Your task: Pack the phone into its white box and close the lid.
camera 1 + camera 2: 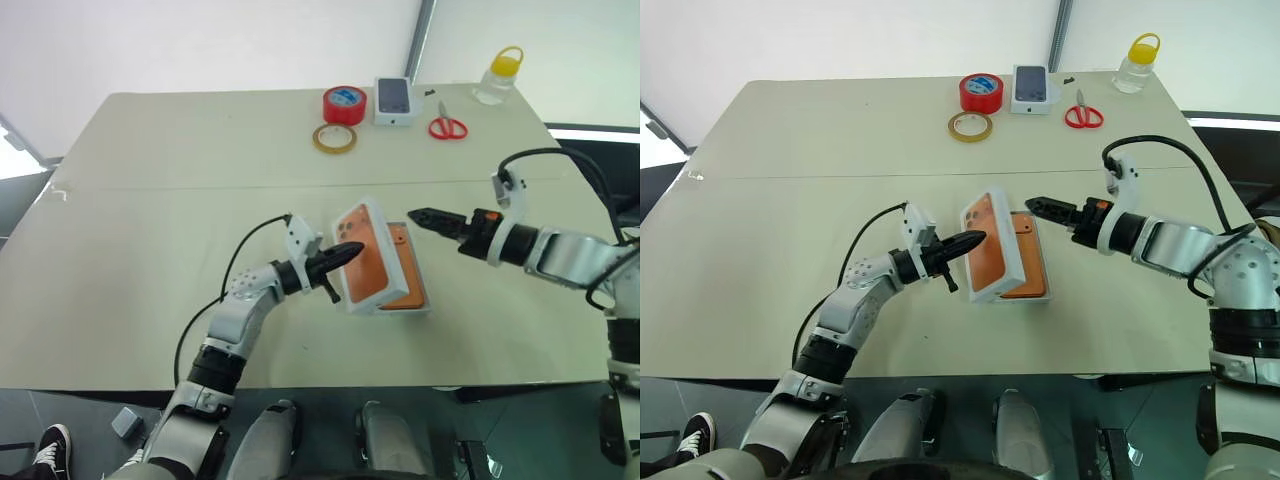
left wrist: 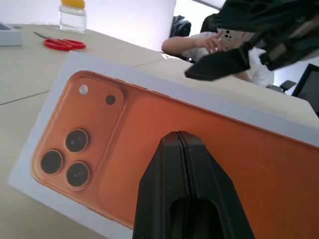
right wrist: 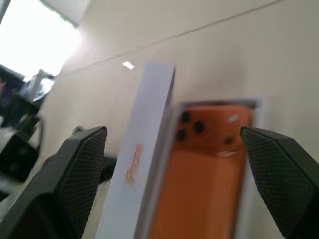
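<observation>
While tilted over the phone (image 1: 405, 268), the lid (image 1: 362, 253)

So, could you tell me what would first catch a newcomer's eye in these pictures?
Probably the lid, printed with an orange phone picture, standing tilted on edge mid-table over the white box where the phone lies. The shut left gripper presses against its printed face, while the right gripper hangs open just beyond. At the far edge sits a red tape roll.
</observation>
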Controlling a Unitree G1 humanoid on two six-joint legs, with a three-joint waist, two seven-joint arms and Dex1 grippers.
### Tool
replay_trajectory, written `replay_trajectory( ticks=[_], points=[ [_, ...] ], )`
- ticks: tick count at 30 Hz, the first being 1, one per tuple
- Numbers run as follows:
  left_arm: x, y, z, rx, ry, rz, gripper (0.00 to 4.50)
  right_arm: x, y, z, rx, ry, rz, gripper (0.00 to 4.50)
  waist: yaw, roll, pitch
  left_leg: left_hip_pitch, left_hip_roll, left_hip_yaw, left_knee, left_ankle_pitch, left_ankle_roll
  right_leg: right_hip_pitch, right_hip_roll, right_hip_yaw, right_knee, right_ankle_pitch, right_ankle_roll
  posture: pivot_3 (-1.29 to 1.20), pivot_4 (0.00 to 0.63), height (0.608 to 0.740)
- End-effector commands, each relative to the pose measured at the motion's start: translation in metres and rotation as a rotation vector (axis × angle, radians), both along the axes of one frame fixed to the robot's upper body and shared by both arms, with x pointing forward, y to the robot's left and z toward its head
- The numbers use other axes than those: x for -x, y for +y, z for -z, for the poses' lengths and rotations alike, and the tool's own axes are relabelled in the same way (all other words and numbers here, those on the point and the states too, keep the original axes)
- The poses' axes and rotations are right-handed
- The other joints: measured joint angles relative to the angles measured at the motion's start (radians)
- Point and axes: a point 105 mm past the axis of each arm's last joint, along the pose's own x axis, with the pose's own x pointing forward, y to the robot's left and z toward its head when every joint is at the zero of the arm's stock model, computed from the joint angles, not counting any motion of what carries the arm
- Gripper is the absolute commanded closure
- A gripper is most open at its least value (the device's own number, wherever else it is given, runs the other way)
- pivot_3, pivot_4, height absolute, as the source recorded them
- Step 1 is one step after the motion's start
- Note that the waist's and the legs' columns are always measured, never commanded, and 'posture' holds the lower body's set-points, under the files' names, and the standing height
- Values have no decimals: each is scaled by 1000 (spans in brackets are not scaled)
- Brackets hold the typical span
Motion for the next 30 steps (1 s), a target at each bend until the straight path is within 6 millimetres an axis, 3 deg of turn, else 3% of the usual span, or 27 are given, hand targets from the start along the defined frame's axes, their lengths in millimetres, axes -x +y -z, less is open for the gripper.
replay_trajectory(
  ticks=[1,4,9,15,18,23,30],
  points=[
    [0,-5,-10,2,-50,10,4500,-7,7,5,241,-144,-40,608,1,0,0,0,0,0,0,0,0,0,0,0,0,0,0,0,150,740],
    [-1,9,-12,-8,-59,-12,4500,-1,18,28,577,-280,-157,1871,1,0,0,-1,0,0,-1,0,0,-2,0,0,0,-1,1,0,150,740],
    [-7,45,-16,-34,-59,-104,4500,-6,20,22,642,-416,-124,4468,2,0,0,-1,-1,0,0,0,-1,-2,0,1,0,-1,1,0,150,740],
    [-30,74,1,-160,-34,-270,4500,-5,23,26,780,-509,-184,4468,9,0,0,-1,-1,-1,0,0,-1,-1,-1,1,0,-1,1,0,150,740],
    [-30,64,19,-225,3,-238,4500,-2,24,29,772,-508,-203,4468,10,-1,1,-1,-2,-1,0,0,-1,-1,-1,1,-1,-1,1,0,150,740],
    [-24,34,29,-243,36,-127,4500,6,29,30,771,-514,-247,4468,11,-1,1,-1,-2,-2,0,0,-1,-1,-1,1,0,-1,1,0,150,740],
    [-18,12,27,-218,26,-57,4500,16,32,32,759,-509,-274,4468,6,-1,1,0,-2,-2,0,0,-1,-1,-1,1,0,-1,1,0,150,740]
  ],
)
